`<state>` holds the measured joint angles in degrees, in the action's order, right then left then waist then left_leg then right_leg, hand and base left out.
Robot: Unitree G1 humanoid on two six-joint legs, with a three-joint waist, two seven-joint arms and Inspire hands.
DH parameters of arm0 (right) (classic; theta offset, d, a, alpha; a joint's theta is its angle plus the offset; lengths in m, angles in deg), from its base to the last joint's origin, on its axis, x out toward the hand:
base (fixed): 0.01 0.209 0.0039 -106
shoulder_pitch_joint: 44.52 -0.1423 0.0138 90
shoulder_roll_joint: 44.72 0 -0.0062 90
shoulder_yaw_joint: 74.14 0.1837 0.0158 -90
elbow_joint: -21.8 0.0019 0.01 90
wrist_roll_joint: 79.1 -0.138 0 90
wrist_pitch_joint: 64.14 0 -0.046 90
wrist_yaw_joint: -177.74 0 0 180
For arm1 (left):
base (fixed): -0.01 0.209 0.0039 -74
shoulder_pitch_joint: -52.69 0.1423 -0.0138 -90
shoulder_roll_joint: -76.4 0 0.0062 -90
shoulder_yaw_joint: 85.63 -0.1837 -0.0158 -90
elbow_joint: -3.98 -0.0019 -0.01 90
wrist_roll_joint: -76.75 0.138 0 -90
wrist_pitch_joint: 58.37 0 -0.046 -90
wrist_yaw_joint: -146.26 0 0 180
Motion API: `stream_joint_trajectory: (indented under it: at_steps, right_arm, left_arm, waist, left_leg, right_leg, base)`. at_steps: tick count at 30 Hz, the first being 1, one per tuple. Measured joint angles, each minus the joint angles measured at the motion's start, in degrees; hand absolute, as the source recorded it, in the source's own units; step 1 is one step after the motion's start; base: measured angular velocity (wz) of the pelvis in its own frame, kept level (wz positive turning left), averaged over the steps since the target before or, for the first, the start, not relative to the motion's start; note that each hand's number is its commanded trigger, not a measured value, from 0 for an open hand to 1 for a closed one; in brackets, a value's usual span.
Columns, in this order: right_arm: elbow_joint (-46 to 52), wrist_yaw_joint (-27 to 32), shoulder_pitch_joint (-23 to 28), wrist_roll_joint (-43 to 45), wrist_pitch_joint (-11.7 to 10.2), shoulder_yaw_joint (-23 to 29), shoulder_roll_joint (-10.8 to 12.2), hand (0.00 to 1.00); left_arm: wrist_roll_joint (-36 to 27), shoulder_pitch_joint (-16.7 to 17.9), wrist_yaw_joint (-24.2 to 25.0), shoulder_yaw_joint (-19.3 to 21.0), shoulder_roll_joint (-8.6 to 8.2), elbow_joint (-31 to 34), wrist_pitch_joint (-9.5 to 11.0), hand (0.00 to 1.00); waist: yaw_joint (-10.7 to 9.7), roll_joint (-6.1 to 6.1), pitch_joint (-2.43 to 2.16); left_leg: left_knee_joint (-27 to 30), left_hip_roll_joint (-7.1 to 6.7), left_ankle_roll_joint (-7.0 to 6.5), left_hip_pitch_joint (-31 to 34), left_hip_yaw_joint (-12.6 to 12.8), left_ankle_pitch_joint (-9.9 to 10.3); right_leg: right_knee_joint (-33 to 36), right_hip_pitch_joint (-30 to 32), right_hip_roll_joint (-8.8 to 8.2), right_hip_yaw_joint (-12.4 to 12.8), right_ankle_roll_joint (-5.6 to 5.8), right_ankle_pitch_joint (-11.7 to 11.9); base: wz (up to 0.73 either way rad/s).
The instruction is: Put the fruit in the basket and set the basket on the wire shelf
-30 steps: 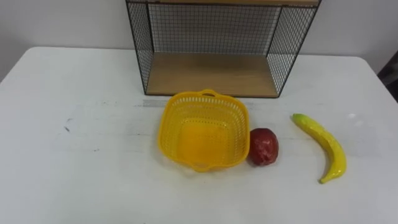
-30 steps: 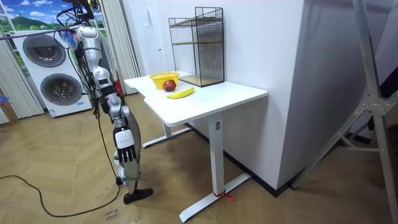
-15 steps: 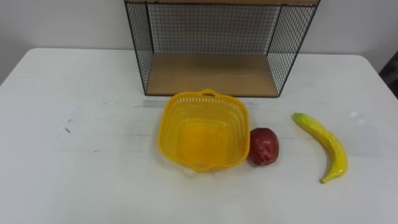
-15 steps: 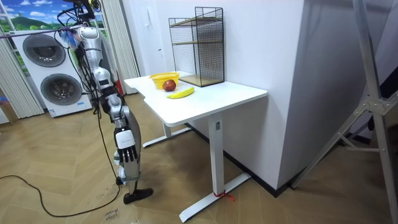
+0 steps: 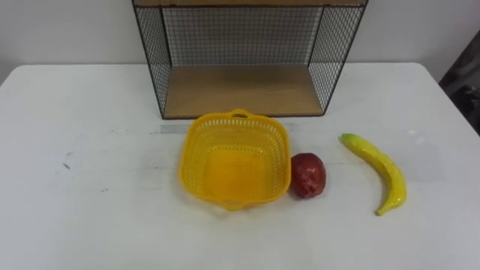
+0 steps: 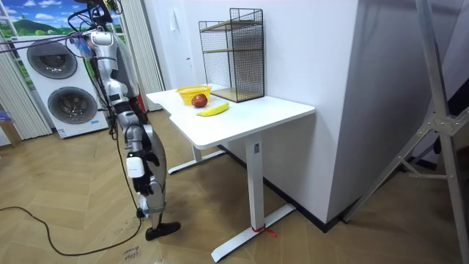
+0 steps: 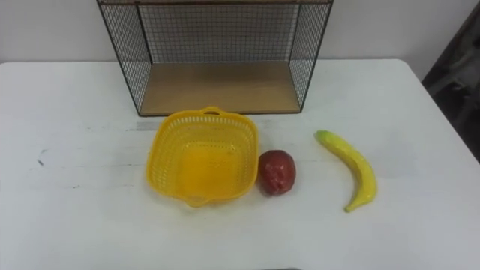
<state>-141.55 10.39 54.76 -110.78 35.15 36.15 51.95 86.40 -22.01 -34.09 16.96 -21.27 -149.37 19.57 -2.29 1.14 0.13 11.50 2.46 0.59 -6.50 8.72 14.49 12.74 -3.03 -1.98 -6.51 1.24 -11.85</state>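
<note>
A yellow plastic basket (image 5: 196, 154) stands empty on the white table (image 5: 90, 210), just in front of the black wire shelf (image 5: 244, 90) with its wooden board. A dark red fruit (image 5: 307, 175) touches the basket's right side. A yellow banana (image 5: 377, 171) lies further right, apart from both. In the room view I stand at the table's end near the basket (image 6: 193, 91), and my right hand (image 6: 134, 167) hangs low at my side, well below the tabletop.
The shelf's lower bay is open toward me and bare, with a second board above it. Two washing machines (image 6: 55, 88) stand behind me at the room view's left. A white wall (image 6: 322, 110) rises beyond the table's far end.
The eye view has shifted a little, so everything sits slightly further left. My hanging arm swung toward the room view's left. Basket and fruit have not moved.
</note>
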Motion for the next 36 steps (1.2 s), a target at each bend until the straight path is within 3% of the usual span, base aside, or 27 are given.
stream_joint_trajectory:
  at_steps: [3,8,10,15,20,22,25,33,36]
  right_arm:
    - [0.53,3.86,-0.41,-9.59,-0.76,4.45,-0.09,0.0]
    - [3.19,10.66,-0.52,-23.16,-1.98,10.84,-0.31,0.0]
    - [5.04,14.28,-1.52,-27.99,-3.47,13.92,-1.11,0.0]
    - [11.64,22.15,-3.62,-30.25,-7.28,17.29,-3.45,0.0]
    - [26.0,32.43,-3.95,-26.12,-10.4,19.23,-4.29,0.0]
    - [35.13,36.49,-4.25,-22.11,-12.19,19.17,-4.54,0.0]
    - [44.03,41.68,-4.81,-14.7,-14.05,19.1,-5.25,0.0]
    - [68.73,44.39,-4.51,5.85,-16.37,15.76,-5.43,0.0]
    - [73.6,43.65,-4.5,7.91,-17.1,13.35,-5.61,0.0]
  left_arm:
    - [-0.02,0.01,-0.81,1.56,0.21,-0.19,0.84,0.0]
    - [-0.55,1.6,-1.82,3.19,0.4,1.41,1.76,0.0]
    - [-0.35,1.87,-2.99,4.38,0.42,1.72,2.31,0.0]
    - [-0.67,2.69,-4.51,4.81,0.65,2.82,4.2,0.0]
    - [-1.09,2.68,-4.79,4.19,1.37,4.04,5.72,0.0]
    - [-0.99,2.48,-5.2,3.99,1.33,5.49,6.73,0.0]
    - [-0.76,2.26,-5.75,3.9,1.39,5.68,7.52,0.0]
    - [-0.38,2.41,-5.68,1.9,1.7,5.08,8.95,0.0]
    - [-0.18,2.17,-5.5,1.45,1.8,4.14,9.73,0.0]
  waist:
    - [-0.65,0.04,-0.02]
    - [-1.11,0.8,-0.45]
    - [-1.38,0.97,-0.59]
    - [-2.4,1.16,-0.53]
    - [-2.48,1.65,-0.59]
    - [-2.7,1.87,-0.25]
    - [-2.49,1.95,-0.09]
    - [-1.89,1.71,0.04]
    - [-1.72,1.63,-0.1]
  left_leg:
    - [-0.01,0.0,0.01,0.0,0.07,0.02]
    - [0.15,0.0,0.0,0.13,0.36,0.02]
    - [0.49,-0.02,0.0,0.94,0.52,0.02]
    - [0.74,-0.03,-0.01,1.18,0.5,0.01]
    - [1.24,-0.12,-0.02,2.04,0.44,0.0]
    - [1.79,-0.21,-0.08,3.62,0.29,-0.07]
    - [2.03,-0.21,-0.08,4.64,0.08,-0.08]
    - [1.5,-0.19,-0.05,5.29,-0.02,-0.1]
    - [1.17,-0.18,-0.05,5.24,-0.03,-0.1]
  right_leg:
    - [-0.01,0.15,0.01,0.2,-0.03,-0.18]
    - [0.92,0.53,-0.05,0.24,-0.06,-0.29]
    - [1.25,1.61,-0.09,0.45,-0.08,-0.43]
    - [1.63,1.93,-0.14,0.48,-0.1,-0.45]
    - [2.68,2.97,-0.29,0.49,-0.1,-0.74]
    - [3.37,4.18,-0.44,0.36,-0.14,-0.79]
    - [3.31,5.01,-0.45,0.23,-0.16,-0.74]
    - [3.13,6.37,-0.29,0.23,-0.23,-0.6]
    - [3.1,6.12,-0.27,0.23,-0.23,-0.58]
  base:
    - [0.0]
    - [-0.02]
    - [-0.05]
    - [0.0]
    - [0.0]
    - [0.04]
    - [0.03]
    - [-0.01]
    - [0.0]
